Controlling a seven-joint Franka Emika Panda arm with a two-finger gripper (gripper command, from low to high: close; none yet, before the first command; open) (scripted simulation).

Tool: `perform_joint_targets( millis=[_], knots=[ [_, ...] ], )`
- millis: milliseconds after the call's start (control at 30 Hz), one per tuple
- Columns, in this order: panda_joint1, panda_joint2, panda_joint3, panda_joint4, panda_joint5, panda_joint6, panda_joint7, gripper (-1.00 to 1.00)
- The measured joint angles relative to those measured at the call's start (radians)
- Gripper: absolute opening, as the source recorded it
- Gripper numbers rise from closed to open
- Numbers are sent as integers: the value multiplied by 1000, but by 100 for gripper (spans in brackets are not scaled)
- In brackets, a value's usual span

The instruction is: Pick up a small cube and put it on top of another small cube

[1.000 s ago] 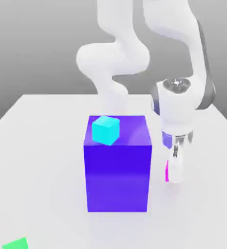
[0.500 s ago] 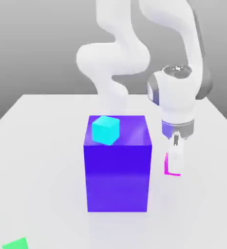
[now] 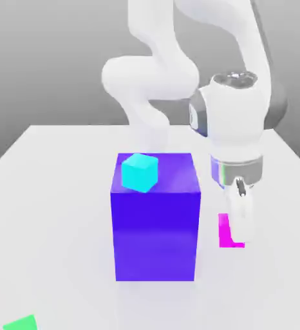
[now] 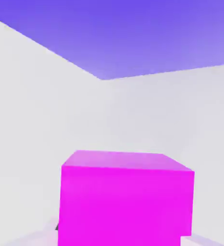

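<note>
White table (image 3: pixel 49 193), jaws clamping magenta cube (image 3: pixel 226 231) beside blue block (image 3: pixel 156 225), green cube (image 3: pixel 20 323) at edge

Illumination is bright, even and diffuse. The worktop (image 3: pixel 49 193) shows only faint, soft shadows. Rendering is sharp throughout, with no glare, blur or edge distortion.
</note>
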Motion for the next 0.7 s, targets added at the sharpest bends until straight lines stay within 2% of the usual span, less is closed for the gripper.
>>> perform_joint_targets(
  millis=[167, 300, 567, 700],
  knots=[
    [-110, 67, -73, 173, -43, -84, -178, -100],
    [-195, 162, -167, 291, -140, -166, -118, -100],
    [-300, 352, -417, 491, -328, -286, 45, -100],
    [-281, 415, -454, 503, -359, -228, 134, -100]
  ],
)
